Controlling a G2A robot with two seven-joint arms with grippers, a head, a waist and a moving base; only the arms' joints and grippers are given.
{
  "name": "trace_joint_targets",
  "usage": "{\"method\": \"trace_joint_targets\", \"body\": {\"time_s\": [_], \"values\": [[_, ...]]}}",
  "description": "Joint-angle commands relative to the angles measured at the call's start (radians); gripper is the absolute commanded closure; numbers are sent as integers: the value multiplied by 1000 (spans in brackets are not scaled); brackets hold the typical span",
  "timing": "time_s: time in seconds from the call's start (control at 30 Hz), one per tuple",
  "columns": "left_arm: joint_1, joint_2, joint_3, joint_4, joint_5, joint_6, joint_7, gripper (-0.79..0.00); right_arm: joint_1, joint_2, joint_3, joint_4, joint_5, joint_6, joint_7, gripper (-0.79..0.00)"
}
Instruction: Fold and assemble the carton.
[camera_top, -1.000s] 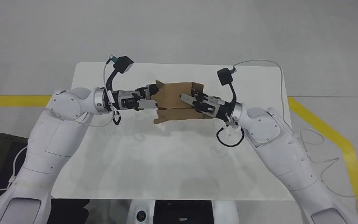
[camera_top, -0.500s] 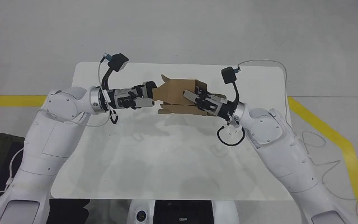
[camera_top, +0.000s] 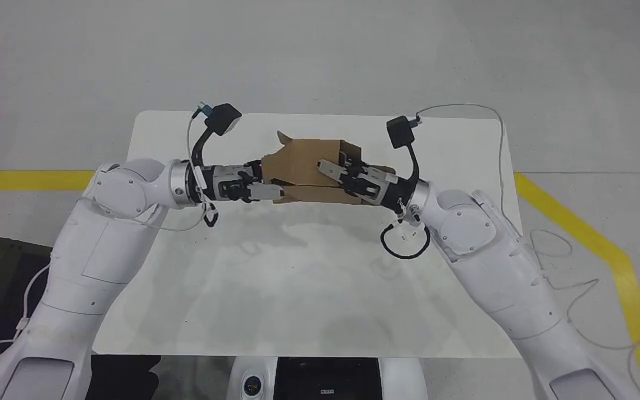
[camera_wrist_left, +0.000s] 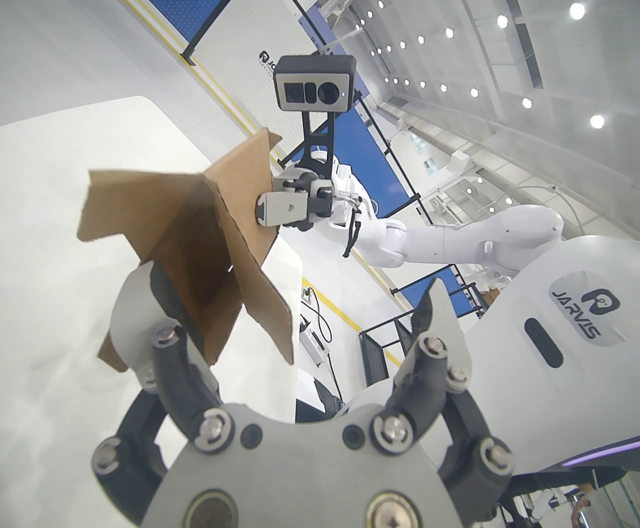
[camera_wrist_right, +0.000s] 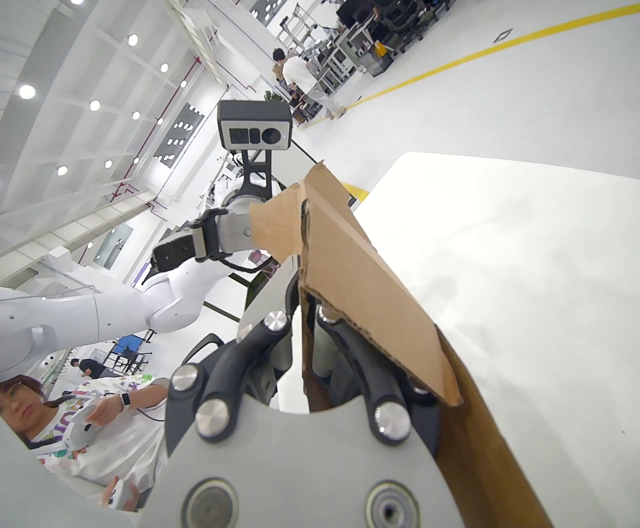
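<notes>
The carton (camera_top: 303, 166) hangs half-formed above the far middle of the desk (camera_top: 300, 290), flaps loose and splayed, the right jaws clamped on one wall and the left jaws spread apart at its left end, so most folding seems left to do.

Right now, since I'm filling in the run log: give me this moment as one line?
carton: part-open, flaps loose, over table | right gripper: shut on a panel | left gripper: open, one finger at carton's end
</notes>
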Motion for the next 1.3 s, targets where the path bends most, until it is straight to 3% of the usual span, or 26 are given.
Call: {"method": "trace_joint_targets", "body": {"time_s": [0.0,0.8,1.27], "values": [[2,-1,4,-2,-2,0,-7,-785,-1,-1,7,1,-11,-2,-19,0],[23,-7,49,-60,-23,14,-77,-785,21,-30,9,5,-65,-10,-103,0],[13,-11,49,-39,-17,9,-65,-785,40,-58,-46,45,-59,-31,-101,0]]}}
